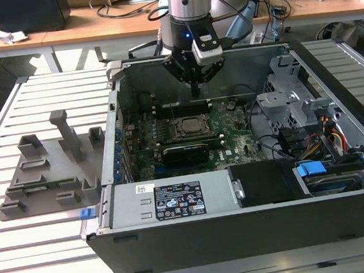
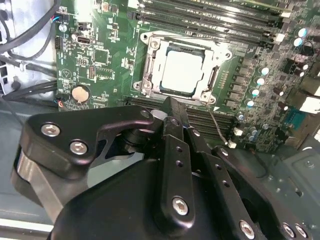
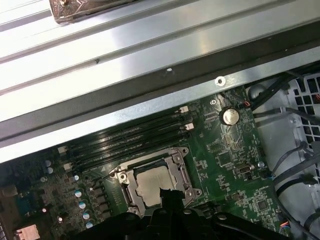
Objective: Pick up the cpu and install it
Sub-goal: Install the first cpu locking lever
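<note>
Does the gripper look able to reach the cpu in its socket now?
Probably yes: the gripper hangs over the open case, above the cpu, which lies bare in the socket frame; no cable or cover crosses the way.

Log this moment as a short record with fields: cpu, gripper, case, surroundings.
cpu: silver square chip lying flat inside the socket frame on the green motherboard
gripper: gripper hangs above the socket inside the open case, fingers together, holding nothing, apart from the cpu
case: open computer case lying on the slatted table
surroundings: grey holder blocks on the table, at the exterior view's left of the case
</note>
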Motion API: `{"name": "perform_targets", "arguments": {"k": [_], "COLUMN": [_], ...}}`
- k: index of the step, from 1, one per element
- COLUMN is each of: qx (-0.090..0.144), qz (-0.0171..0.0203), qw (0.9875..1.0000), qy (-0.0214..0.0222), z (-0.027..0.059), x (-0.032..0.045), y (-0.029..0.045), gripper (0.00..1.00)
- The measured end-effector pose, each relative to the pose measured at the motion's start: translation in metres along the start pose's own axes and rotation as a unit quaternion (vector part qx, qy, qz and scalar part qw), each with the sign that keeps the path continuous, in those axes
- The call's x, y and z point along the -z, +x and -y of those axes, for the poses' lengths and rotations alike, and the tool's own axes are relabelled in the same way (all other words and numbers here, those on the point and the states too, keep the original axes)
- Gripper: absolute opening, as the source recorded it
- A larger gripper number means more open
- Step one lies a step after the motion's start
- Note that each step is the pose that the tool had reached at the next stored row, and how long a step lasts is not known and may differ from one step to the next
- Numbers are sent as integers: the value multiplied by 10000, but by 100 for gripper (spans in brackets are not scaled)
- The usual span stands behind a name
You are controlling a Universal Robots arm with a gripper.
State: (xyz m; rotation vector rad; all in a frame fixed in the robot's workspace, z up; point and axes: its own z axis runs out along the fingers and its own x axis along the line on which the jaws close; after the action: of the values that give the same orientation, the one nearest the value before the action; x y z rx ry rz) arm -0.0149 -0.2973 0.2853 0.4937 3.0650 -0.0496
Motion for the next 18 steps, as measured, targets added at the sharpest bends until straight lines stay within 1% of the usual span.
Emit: {"name": "perform_targets", "arguments": {"k": [1, 2, 4, 7, 10, 12, 13, 14, 15, 16, 18], "qx": [87, 232, 407, 690, 881, 1023, 1130, 1199, 1476, 1737, 1743], "qz": [3, 6, 12, 23, 29, 33, 36, 38, 46, 53, 53], "qw": [10000, 9997, 9992, 9976, 9961, 9947, 9936, 9928, 9890, 9848, 9847], "qy": [-3, -8, -13, -10, -15, -21, -25, -29, -40, -51, -52], "z": [0, -1, -1, 0, -1, 0, 0, 0, 0, 0, 0], "x": [0, 0, 0, 0, 0, 0, 0, 0, 0, 0, 0], "y": [0, 0, 0, 0, 0, 0, 0, 0, 0, 0, 2], "gripper": [11, 11, 11, 11, 11, 11, 11, 11, 11, 11, 11]}}
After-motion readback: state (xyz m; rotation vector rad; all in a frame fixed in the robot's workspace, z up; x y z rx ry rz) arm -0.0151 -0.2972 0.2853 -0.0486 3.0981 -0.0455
